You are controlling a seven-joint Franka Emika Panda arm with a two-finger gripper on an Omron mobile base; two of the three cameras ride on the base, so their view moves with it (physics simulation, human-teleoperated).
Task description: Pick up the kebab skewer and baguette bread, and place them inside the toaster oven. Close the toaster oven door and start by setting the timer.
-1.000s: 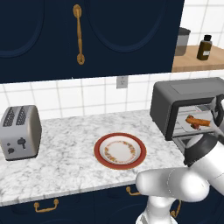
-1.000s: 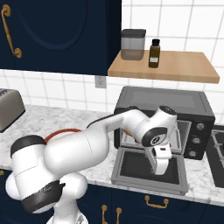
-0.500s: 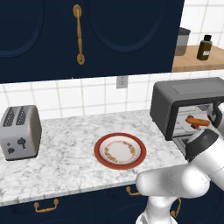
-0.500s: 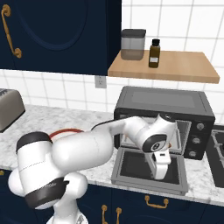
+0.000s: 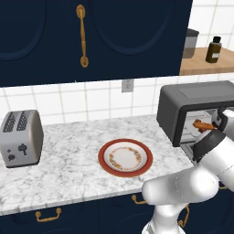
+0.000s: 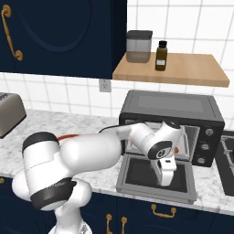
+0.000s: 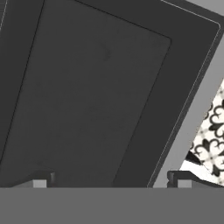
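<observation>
In the left base view, the boxy dark grey toaster oven (image 5: 194, 109) sits at right on the marble counter (image 5: 68, 160), an orange-brown baguette bread (image 5: 202, 124) lying inside its cavity; a round red-rimmed plate (image 5: 125, 157) sits centre, a silver two-slot toaster (image 5: 20, 137) at left. The right base view shows the toaster oven door (image 6: 155, 178) dropped flat, the gripper (image 6: 165, 179) above its glass. In the hand view, the fingertips (image 7: 40, 179) stand wide apart, holding nothing, over that smooth dark panel.
</observation>
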